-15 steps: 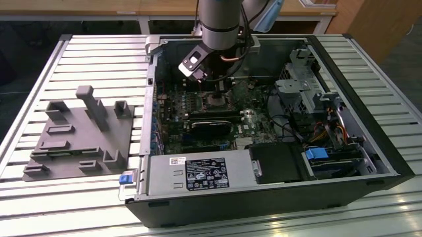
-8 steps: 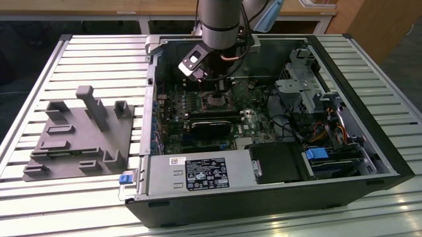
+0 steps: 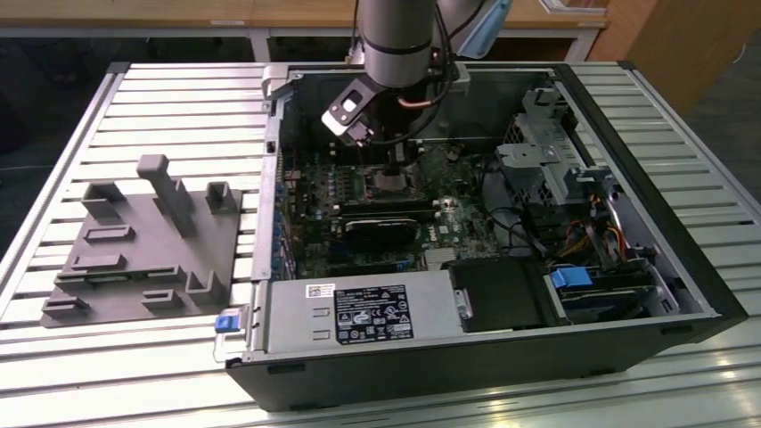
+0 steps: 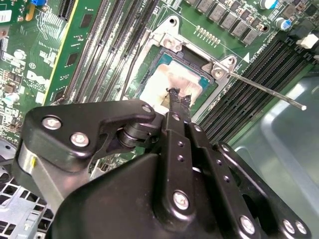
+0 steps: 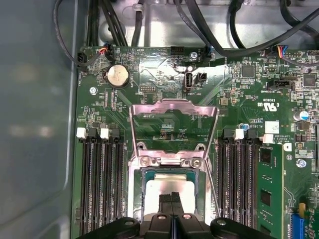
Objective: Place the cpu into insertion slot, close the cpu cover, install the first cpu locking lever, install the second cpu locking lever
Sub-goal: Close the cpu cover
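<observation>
The claw (image 5: 172, 198), fingers closed together and holding nothing, is touching the cpu (image 5: 152, 191), which is sitting in the insertion slot (image 5: 135, 189); the cpu cover (image 5: 173, 104) is standing open. The chip is probably light, stiff and fragile, best gripped by its edges.

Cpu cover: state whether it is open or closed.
Open. In the first wrist view the cpu cover stands swung back from the insertion slot, and the cpu lies uncovered in it.
</observation>
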You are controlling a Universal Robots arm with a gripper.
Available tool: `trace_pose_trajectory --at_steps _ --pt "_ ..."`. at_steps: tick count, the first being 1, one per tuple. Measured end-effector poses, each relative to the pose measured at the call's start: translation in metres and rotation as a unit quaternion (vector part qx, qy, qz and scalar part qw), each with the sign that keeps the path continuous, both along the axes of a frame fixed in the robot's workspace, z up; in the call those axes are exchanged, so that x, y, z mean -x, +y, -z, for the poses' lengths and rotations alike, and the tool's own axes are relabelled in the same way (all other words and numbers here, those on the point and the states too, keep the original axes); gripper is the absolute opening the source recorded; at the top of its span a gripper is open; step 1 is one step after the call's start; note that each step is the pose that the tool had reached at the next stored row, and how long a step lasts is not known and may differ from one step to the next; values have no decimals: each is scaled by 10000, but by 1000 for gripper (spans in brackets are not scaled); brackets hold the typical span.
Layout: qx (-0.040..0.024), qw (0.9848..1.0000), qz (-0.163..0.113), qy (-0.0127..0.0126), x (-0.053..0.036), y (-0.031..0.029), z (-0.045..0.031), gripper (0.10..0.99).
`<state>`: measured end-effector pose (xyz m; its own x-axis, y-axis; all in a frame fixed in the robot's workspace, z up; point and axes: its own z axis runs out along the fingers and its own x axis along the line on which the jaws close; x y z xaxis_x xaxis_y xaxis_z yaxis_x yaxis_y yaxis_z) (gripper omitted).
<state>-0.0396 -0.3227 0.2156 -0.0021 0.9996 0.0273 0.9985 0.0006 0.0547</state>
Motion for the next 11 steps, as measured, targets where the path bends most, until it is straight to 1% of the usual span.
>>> trace_pose_trajectory --at_steps 8,11 --pt "0 10000 0 0 0 0 -55 106" --pt "0 10000 0 0 0 0 -104 106"
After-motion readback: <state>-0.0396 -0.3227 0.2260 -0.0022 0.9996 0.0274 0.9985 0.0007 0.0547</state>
